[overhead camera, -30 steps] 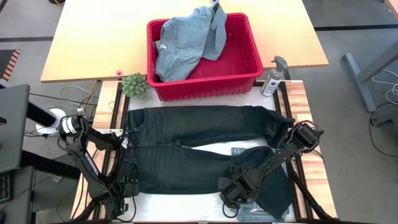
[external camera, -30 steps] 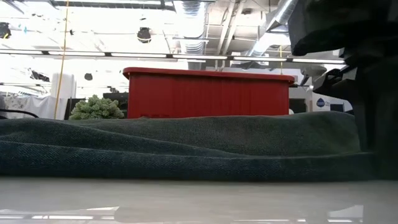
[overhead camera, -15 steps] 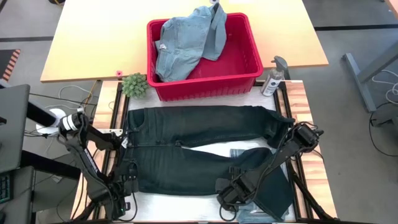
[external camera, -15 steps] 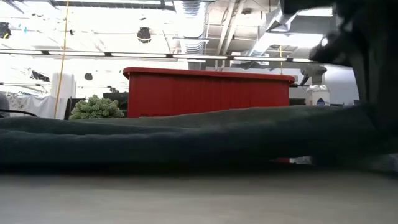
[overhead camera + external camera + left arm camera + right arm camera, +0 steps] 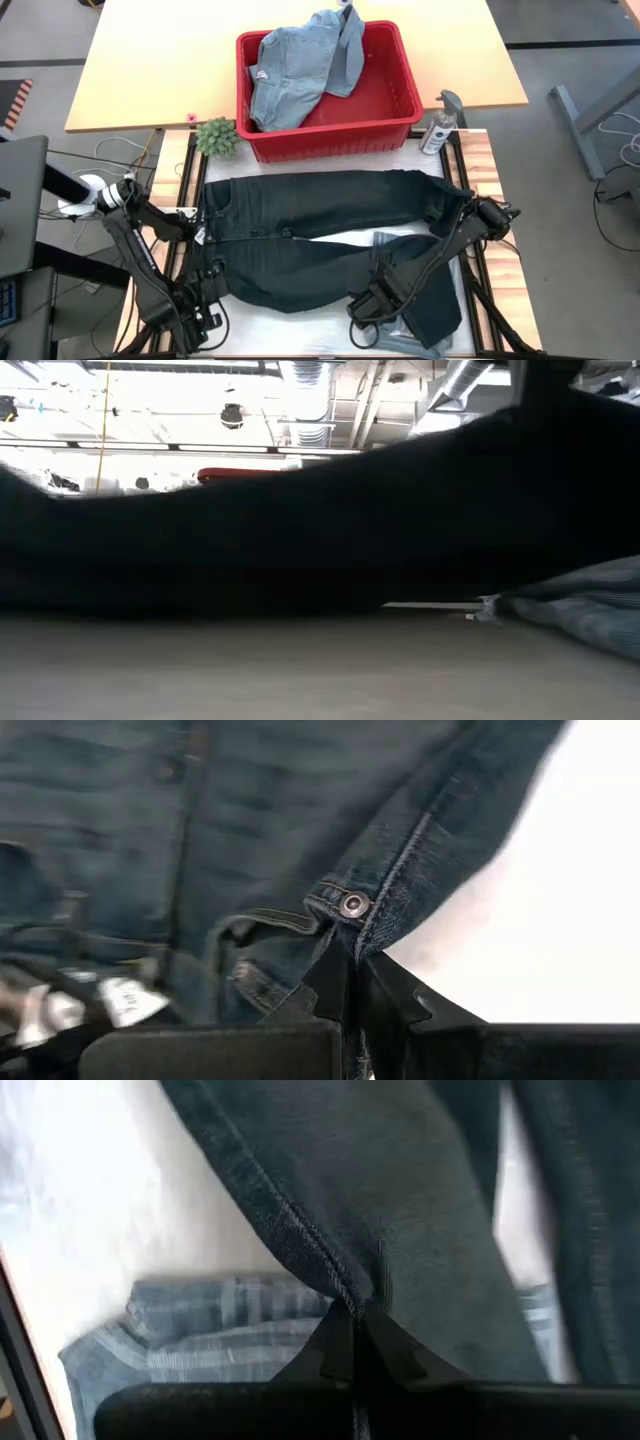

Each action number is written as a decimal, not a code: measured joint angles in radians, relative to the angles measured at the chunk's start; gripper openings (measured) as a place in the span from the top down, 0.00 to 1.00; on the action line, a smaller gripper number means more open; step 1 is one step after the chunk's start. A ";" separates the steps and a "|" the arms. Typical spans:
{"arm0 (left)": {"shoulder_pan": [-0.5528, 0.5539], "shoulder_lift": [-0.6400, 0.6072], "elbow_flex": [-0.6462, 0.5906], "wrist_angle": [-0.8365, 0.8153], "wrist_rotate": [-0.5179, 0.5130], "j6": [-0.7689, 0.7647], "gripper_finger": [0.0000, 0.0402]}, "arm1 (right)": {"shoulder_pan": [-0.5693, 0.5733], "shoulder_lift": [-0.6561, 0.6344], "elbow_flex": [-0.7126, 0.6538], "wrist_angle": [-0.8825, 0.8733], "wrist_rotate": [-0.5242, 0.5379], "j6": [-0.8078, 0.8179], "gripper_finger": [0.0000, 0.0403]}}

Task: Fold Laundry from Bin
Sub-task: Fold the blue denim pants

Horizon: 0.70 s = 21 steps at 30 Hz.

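The near edge of the dark trousers (image 5: 300, 240) has come up off the table (image 5: 330, 322) in the last second. In the high view the bottom hem line, flat a moment ago, now sags downward at lower centre, and in the low view the cloth has risen from a low band to fill most of the frame, hiding nearly all of the red bin (image 5: 395, 90).

The left gripper (image 5: 208, 300), at lower left, has its fingers pinched tight on the waistband beside the button (image 5: 351, 904). The right gripper (image 5: 372, 303), at lower centre, is clamped on the leg's edge seam. A striped shirt (image 5: 210, 1335) lies beneath.

Both holds look secure, so the first fold, near half over far half, seems under way. The pale denim (image 5: 300, 65) waits in the bin at top centre.
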 joint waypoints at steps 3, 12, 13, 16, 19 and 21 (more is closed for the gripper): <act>0.015 -0.011 0.037 -0.071 -0.013 -0.014 1.00 | -0.016 -0.002 0.049 -0.070 0.002 0.000 0.94; 0.023 -0.103 0.043 -0.181 -0.107 -0.137 1.00 | -0.035 -0.004 0.175 -0.231 0.008 -0.023 0.94; 0.026 -0.115 0.043 -0.196 -0.122 -0.154 1.00 | -0.042 -0.004 0.185 -0.262 0.011 -0.008 0.94; 0.035 -0.157 0.040 -0.213 -0.165 -0.185 1.00 | -0.066 -0.013 0.201 -0.265 0.015 -0.004 0.94; 0.057 -0.202 0.020 -0.213 -0.198 -0.191 1.00 | -0.100 -0.023 0.224 -0.265 0.019 -0.018 0.94; 0.081 -0.229 0.001 -0.213 -0.198 -0.196 1.00 | -0.123 -0.034 0.235 -0.272 0.037 -0.006 0.94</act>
